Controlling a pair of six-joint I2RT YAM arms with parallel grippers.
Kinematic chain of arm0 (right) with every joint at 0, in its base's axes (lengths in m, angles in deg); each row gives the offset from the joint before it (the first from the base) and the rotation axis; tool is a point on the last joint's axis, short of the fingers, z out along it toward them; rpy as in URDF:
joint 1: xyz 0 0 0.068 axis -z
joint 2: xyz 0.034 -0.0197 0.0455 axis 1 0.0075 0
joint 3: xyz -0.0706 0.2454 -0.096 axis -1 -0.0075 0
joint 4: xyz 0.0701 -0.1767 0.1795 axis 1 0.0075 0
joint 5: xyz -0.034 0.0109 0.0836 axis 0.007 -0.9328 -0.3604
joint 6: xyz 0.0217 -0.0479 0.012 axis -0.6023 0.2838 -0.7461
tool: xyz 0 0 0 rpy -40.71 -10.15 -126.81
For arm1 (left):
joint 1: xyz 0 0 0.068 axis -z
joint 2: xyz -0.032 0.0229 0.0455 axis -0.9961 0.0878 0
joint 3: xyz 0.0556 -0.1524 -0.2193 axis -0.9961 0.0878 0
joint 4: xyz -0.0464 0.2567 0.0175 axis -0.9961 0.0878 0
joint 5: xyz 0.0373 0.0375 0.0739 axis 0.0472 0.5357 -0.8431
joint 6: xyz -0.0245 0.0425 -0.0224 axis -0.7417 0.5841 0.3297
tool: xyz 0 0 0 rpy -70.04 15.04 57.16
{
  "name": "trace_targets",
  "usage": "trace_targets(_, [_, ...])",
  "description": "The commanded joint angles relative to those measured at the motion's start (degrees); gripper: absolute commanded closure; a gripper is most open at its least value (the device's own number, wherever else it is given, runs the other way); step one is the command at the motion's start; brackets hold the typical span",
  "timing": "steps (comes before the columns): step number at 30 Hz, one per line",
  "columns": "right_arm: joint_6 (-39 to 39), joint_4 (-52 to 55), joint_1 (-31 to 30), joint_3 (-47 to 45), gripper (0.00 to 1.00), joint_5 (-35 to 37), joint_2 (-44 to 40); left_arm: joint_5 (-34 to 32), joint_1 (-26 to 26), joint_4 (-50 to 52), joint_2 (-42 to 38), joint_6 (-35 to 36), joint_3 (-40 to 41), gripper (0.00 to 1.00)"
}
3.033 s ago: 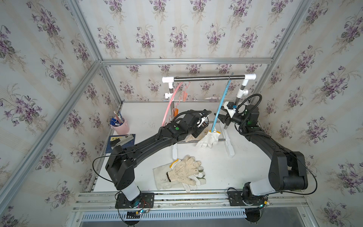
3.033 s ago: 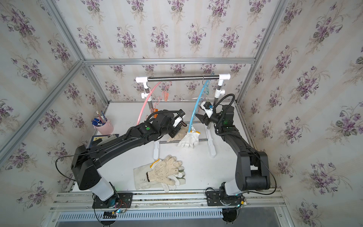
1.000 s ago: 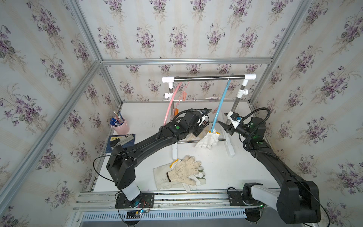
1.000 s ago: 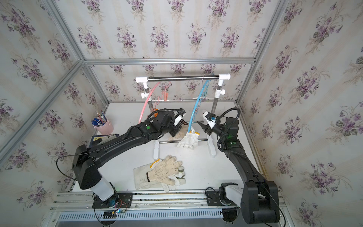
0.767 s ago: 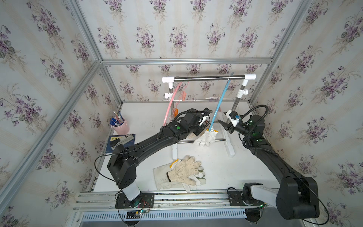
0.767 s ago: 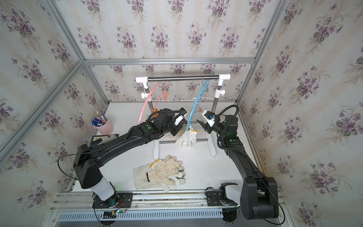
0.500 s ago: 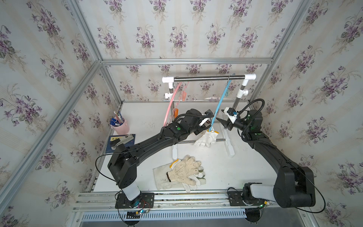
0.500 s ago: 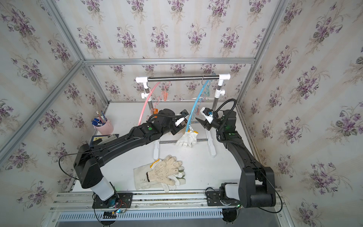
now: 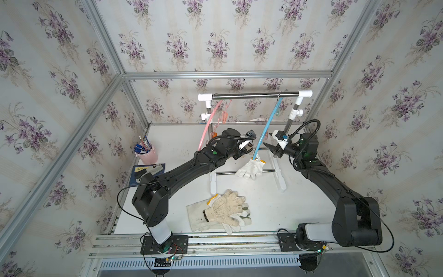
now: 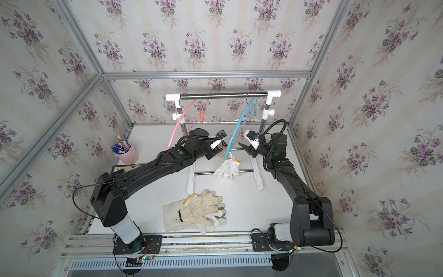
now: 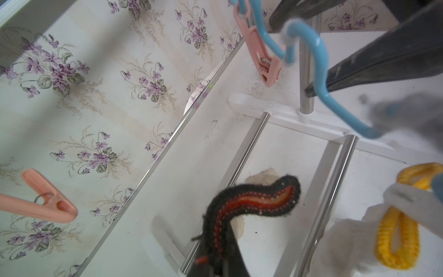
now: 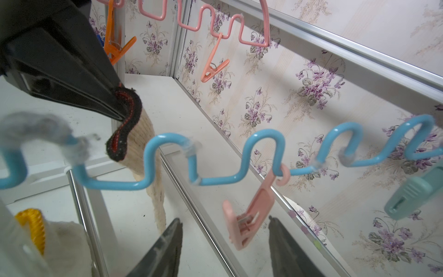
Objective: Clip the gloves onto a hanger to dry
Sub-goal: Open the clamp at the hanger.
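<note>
Right gripper (image 9: 269, 149) closer; beige glove (image 12: 146, 134) in left gripper (image 12: 115, 109).

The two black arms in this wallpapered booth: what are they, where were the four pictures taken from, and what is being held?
They are two robot arms mounted at the table's front edge, each ending in a gripper. Two pictures look down from above, side by side. The other two come from small cameras on the arms' wrists. A pink hanger and a blue hanger hang on a rail. A white glove with a yellow cuff hangs from the blue one's lower end. The left gripper is shut on the black-and-red cuff of a beige knitted glove, beside the blue hanger. The right gripper is open and empty, close to a pink clip on that hanger. More gloves lie piled on the table.
</note>
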Motion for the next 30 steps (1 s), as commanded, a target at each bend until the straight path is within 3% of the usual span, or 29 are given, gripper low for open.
trace_targets(1, [0.8, -2.5, 0.0, 0.2, 0.42, 0.7, 0.5, 1.7, -0.1, -2.5, 0.7, 0.7, -0.9, 1.00])
trace_targets(30, [-2.5, -7.3, 0.1, 3.7, 0.47, -2.1, 7.0, 2.7, -0.1, -2.9, 2.1, -1.4, -0.7, 1.00])
